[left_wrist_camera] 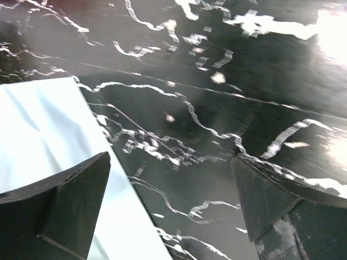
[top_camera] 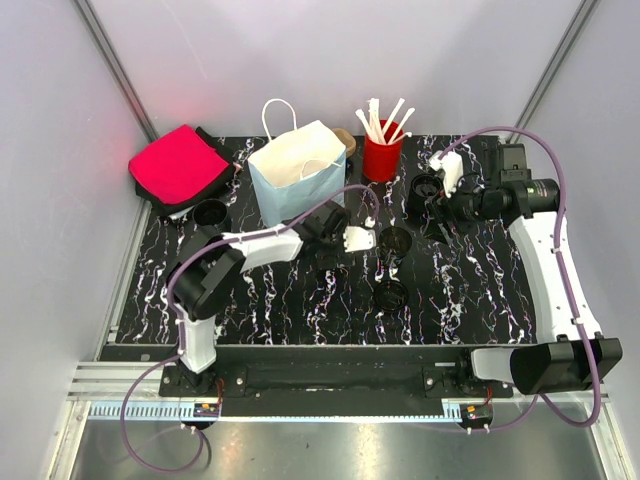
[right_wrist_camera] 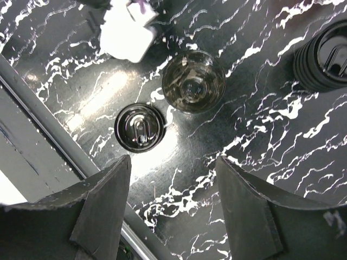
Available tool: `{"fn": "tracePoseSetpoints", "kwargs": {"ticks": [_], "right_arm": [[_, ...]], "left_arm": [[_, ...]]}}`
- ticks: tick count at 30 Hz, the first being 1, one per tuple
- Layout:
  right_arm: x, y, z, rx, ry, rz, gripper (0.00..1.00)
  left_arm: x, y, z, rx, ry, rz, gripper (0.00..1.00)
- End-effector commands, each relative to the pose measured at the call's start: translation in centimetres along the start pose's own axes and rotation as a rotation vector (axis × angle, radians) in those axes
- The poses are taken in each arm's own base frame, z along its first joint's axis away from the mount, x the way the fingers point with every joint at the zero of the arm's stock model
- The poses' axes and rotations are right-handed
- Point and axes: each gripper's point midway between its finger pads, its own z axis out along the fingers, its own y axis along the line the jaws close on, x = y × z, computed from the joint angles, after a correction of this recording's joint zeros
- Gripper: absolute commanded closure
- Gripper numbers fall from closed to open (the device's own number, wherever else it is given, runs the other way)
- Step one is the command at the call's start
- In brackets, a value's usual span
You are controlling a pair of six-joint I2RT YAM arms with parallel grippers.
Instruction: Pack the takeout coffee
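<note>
A loose black lid lies on the marble table near the front middle. It also shows in the right wrist view (right_wrist_camera: 139, 127), ahead of my open, empty right gripper (right_wrist_camera: 173, 179), which hovers above the table at the right (top_camera: 436, 210). The pale blue paper bag (top_camera: 298, 170) stands open at the back. My left gripper (top_camera: 328, 240) is open and empty, just right of the bag's lower corner. The bag's side (left_wrist_camera: 43, 141) fills the left of the left wrist view, beside the gripper (left_wrist_camera: 171, 184).
A lidless black cup (top_camera: 396, 240) stands behind the loose lid and also shows in the right wrist view (right_wrist_camera: 193, 82). A stack of black lids (top_camera: 425, 188) sits by the right gripper. A red cup of stirrers (top_camera: 382, 155), another lidless cup (top_camera: 210, 212) and a pink cloth (top_camera: 178, 165) stand at the back.
</note>
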Motion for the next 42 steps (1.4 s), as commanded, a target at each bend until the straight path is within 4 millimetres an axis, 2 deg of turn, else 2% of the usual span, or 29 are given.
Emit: {"fn": "tracePoseSetpoints", "kwargs": {"ticks": [1, 5, 11, 20, 27, 29, 31, 32, 34, 38, 42], "right_arm": [[-1.6, 0.8, -0.9, 0.004, -0.086, -0.028, 0.30], [-1.6, 0.9, -1.0, 0.010, -0.093, -0.028, 0.30], [-1.6, 1.1, -1.2, 0.012, -0.106, -0.034, 0.30], [-1.8, 1.5, -1.1, -0.003, -0.120, -0.028, 0.31], [-1.7, 1.5, -1.5, 0.012, -0.124, -0.032, 0.30], [-1.7, 1.6, -1.7, 0.015, -0.125, -0.036, 0.31], [-1.8, 1.7, -1.9, 0.023, -0.129, -0.037, 0.31], [-1.8, 1.6, -2.0, 0.031, -0.130, -0.039, 0.31], [-1.8, 1.5, -2.2, 0.046, -0.129, -0.033, 0.30], [-1.4, 0.3, -2.3, 0.117, -0.107, 0.012, 0.30], [-0.7, -0.8, -1.9, 0.168, -0.104, 0.067, 0.25]], "left_arm": [[0.7, 0.9, 1.0, 0.052, 0.020, -0.018, 0.01], [1.7, 2.0, 1.2, 0.047, 0.078, -0.050, 0.01], [4.5, 3.1, 0.8, 0.037, 0.168, -0.108, 0.01], [9.0, 6.8, -0.1, -0.038, 0.277, -0.191, 0.01], [10.7, 8.2, -1.1, -0.056, 0.304, -0.221, 0.01], [9.9, 8.4, -2.2, -0.057, 0.270, -0.220, 0.01], [8.8, 7.1, -2.8, -0.011, 0.213, -0.221, 0.01], [7.8, 6.7, -4.0, -0.007, 0.177, -0.213, 0.01], [6.1, 5.7, -5.1, 0.023, 0.111, -0.191, 0.01], [2.4, 1.5, -8.3, 0.095, -0.022, -0.065, 0.01], [-1.7, -3.0, -10.5, 0.171, -0.147, 0.043, 0.01]]}}
